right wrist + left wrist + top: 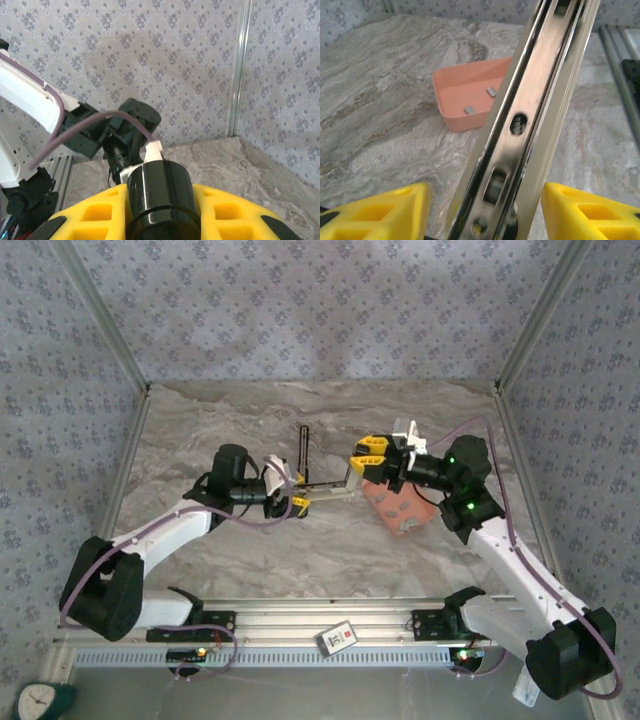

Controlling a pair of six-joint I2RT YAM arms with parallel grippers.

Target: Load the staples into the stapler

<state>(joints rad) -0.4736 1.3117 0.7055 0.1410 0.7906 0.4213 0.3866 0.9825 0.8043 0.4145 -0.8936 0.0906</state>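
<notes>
Right end effector [365, 454] — stapler [328, 487], marble tabletop [250, 560] (walled)

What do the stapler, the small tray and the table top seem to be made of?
Stapler: its open rail looks like polished metal, probably steel, since it reflects like a mirror.
Tray: likely plastic, with a matte salmon-pink finish and a smooth, even colour.
Table top: grey-brown marble veining, though it is perhaps only a printed surface.

tray [462, 121]: salmon pink | stapler [532, 100]: silver | table [330, 560]: grey-beige marbled | walls [320, 300]: grey floral | left pincer fingers [385, 215]: yellow
</notes>
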